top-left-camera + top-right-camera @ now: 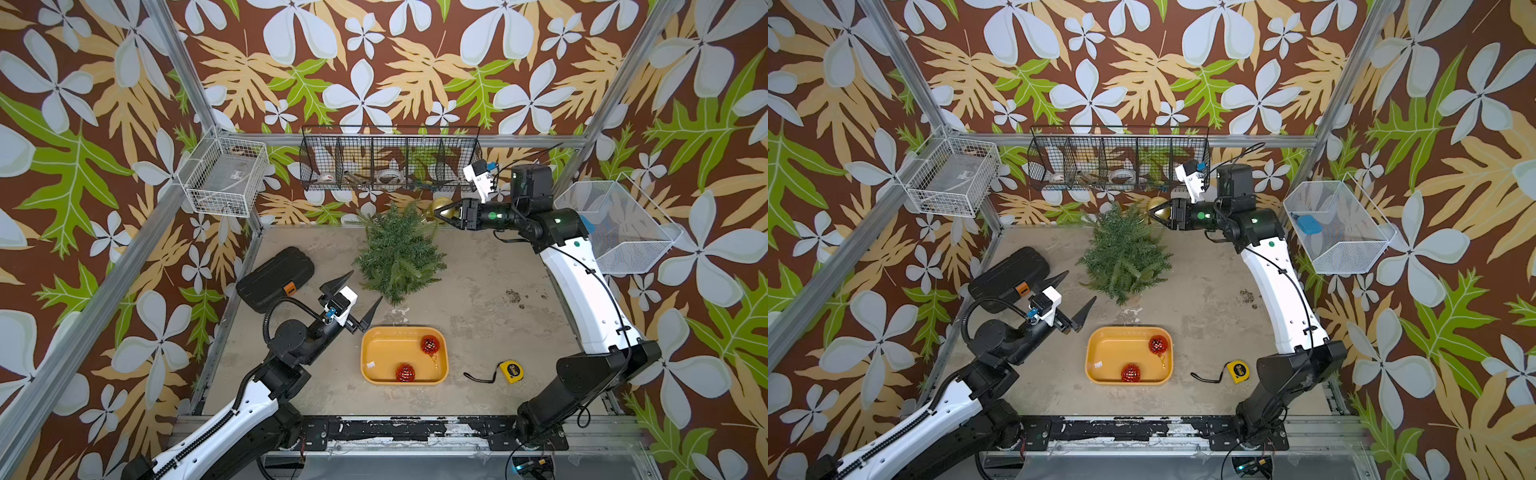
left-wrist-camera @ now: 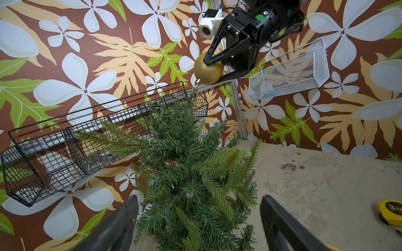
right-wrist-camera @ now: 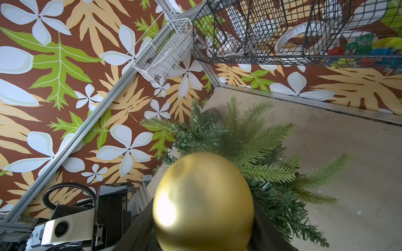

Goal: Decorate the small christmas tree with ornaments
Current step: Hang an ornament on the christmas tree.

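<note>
Gold and glossy, the ornament (image 3: 203, 202) sits clamped in the right gripper (image 1: 442, 212) by the bushy tree (image 1: 399, 253); left gripper (image 1: 365, 286) agape

White shells, black joints. The left arm (image 1: 249, 409) has a bumpy black hose, the right arm (image 1: 577, 291) green dots. The left pincer (image 1: 366, 285) is pointy black.

Tree (image 1: 399, 253) at table (image 1: 478, 291) rear, centre. Tray (image 1: 386, 353) before it, holding rear bauble (image 1: 429, 344) and front bauble (image 1: 405, 372) (well apart). Tape measure (image 1: 511, 371) right of tray; case (image 1: 274, 278) left of tree. Third bauble (image 3: 203, 202) in right gripper (image 2: 210, 72), above tree's right-rear edge.
</note>
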You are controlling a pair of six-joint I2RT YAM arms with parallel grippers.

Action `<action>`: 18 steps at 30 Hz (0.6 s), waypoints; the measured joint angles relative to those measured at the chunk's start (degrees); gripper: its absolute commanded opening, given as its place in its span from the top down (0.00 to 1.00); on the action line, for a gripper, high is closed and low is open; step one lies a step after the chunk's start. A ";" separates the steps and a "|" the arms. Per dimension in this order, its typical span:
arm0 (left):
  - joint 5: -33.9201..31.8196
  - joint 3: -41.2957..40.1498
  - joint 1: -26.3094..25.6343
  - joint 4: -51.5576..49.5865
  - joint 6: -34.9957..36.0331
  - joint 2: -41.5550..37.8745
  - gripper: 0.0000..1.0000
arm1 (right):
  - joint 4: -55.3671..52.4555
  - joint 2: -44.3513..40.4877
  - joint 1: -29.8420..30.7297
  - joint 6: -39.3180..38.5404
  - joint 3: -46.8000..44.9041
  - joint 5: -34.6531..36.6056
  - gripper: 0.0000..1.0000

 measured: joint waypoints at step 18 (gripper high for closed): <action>0.81 0.00 0.00 0.00 0.04 0.02 0.12 | 1.22 3.93 0.68 1.49 2.84 -2.38 0.57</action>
